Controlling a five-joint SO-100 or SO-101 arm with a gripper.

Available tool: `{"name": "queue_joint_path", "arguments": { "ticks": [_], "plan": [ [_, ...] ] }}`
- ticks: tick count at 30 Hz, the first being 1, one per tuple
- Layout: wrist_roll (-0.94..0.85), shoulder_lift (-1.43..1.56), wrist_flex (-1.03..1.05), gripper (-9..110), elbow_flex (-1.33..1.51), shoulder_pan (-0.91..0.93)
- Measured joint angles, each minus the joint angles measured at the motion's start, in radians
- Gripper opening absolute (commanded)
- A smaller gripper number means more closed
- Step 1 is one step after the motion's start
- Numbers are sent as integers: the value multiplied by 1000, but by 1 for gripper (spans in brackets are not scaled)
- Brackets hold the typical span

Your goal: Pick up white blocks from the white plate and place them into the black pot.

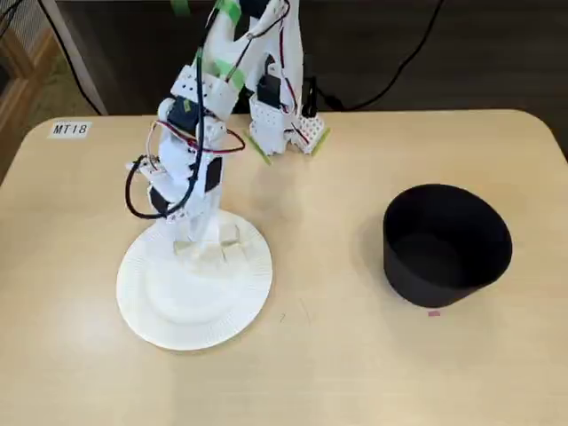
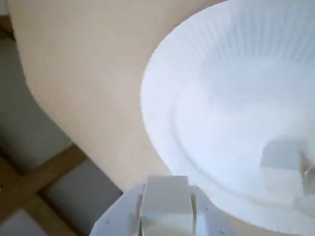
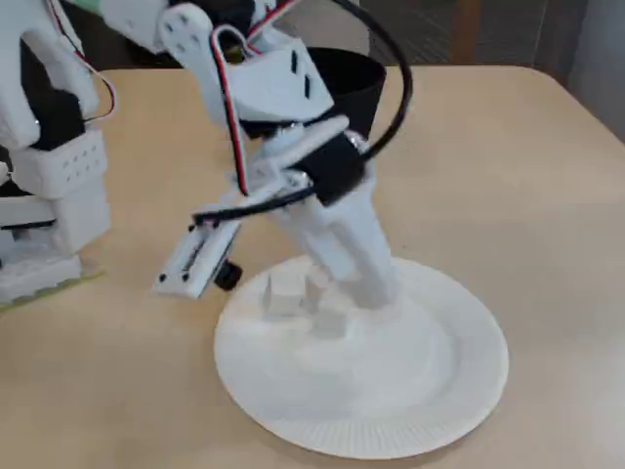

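Observation:
The white plate (image 1: 169, 306) lies on the table at the left in a fixed view, and it also shows in the other fixed view (image 3: 391, 391) and the wrist view (image 2: 231, 88). Small white blocks (image 1: 232, 245) lie on its far part, close together (image 3: 283, 295). More than one blurred block (image 2: 281, 156) shows in the wrist view. My gripper (image 1: 201, 238) points down with its tips just above the plate (image 3: 376, 291), right beside the blocks. Its fingers look close together, and a white block shows between them. The black pot (image 1: 446, 244) stands apart at the right, with no block visible in it.
The arm's base (image 1: 284, 115) stands at the table's far edge, and it shows at the left in the other fixed view (image 3: 49, 176). A label (image 1: 69, 130) sits at the far left corner. A small pink mark (image 1: 433, 312) lies in front of the pot.

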Motion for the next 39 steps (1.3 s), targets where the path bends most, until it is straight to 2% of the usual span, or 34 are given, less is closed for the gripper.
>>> {"name": "queue_joint_path", "arguments": {
  "ticks": [6,12,17,21,24,34,35,37,39],
  "plan": [
    [23,204,-20,-2,-25,-236],
    [-29,351,-18,-2,-25,-646],
    [-121,385,28,-2,-23,-992],
    [-199,324,14,-2,-23,-1170],
    [-235,253,9,-2,-23,-1221],
    [-261,95,-48,-2,-23,-1203],
    [-261,87,-58,1,-23,-1195],
    [-261,75,-66,17,-23,-1178],
    [-278,75,-64,25,-23,-1164]
  ]
}}
